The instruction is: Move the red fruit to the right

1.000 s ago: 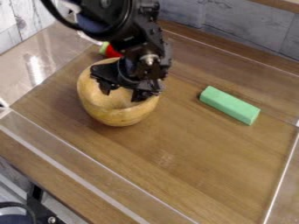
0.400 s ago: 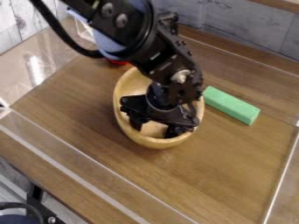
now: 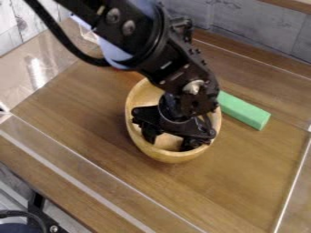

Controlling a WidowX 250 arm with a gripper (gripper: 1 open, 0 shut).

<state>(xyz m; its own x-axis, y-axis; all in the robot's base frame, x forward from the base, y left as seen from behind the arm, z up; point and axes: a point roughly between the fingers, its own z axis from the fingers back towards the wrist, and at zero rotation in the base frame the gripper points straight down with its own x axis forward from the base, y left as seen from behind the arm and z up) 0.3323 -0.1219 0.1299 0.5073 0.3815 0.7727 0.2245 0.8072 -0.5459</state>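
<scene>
The red fruit is out of sight, and its place cannot be told; the arm covers much of the far left part of the scene. The round light wooden bowl sits around the middle of the surface, its pale rim showing on the left and its rounded near side uncovered. The dark hand reaches down into the bowl, its fingers partly lost against their own dark parts — whether they are spread or pressed together cannot be told.

To the right of the bowl and a little farther off, the green rectangular block lies flat on the surface, set at a slant, its left end close to the hand's dark housing.

The surface is warm brown wood with visible grain, and a whitish glare spreads over its far left part. A pale strip runs slantwise along the near left edge, and another light strip follows the right edge. Beyond the far edge stands a grey, streaked panelled wall, with a brown wooden ledge at its top right. Whitish, grained boards show at the far left. In the near left corner, below the surface's edge, are dark equipment and a cable — too cropped to make out fully.
</scene>
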